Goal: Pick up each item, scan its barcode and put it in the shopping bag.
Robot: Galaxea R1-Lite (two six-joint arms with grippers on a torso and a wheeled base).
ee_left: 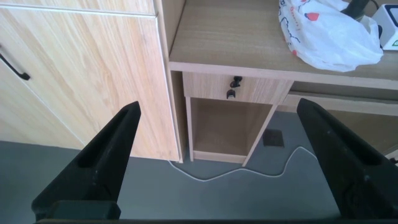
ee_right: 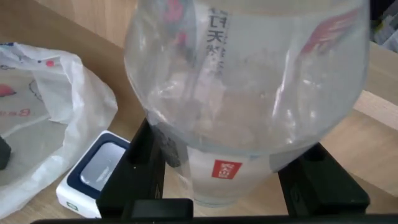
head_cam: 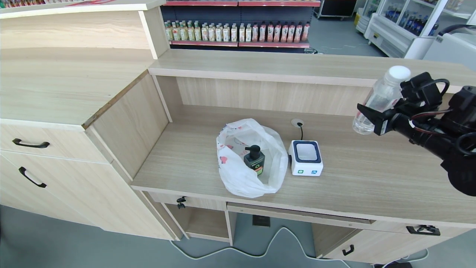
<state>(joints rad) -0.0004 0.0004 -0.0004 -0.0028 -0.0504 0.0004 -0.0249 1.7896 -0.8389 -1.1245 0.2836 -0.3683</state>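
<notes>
My right gripper (head_cam: 386,107) is shut on a clear water bottle (head_cam: 380,97) with a white cap, held high over the right end of the counter (head_cam: 372,175). In the right wrist view the bottle (ee_right: 249,93) hangs above and to the side of the scanner (ee_right: 93,177). The white scanner (head_cam: 305,157) with a dark blue frame stands mid-counter. Just left of it lies the white shopping bag (head_cam: 238,175), mouth open, with a dark pump bottle (head_cam: 254,160) upright inside. My left gripper (ee_left: 217,162) is open, high beside the counter's front, over the grey floor.
A raised ledge (head_cam: 279,67) runs behind the counter and a taller cabinet (head_cam: 74,93) with black-handled drawers stands at the left. The scanner's cable runs to a grommet (head_cam: 297,122). A white cable (ee_left: 249,171) trails on the floor under the counter.
</notes>
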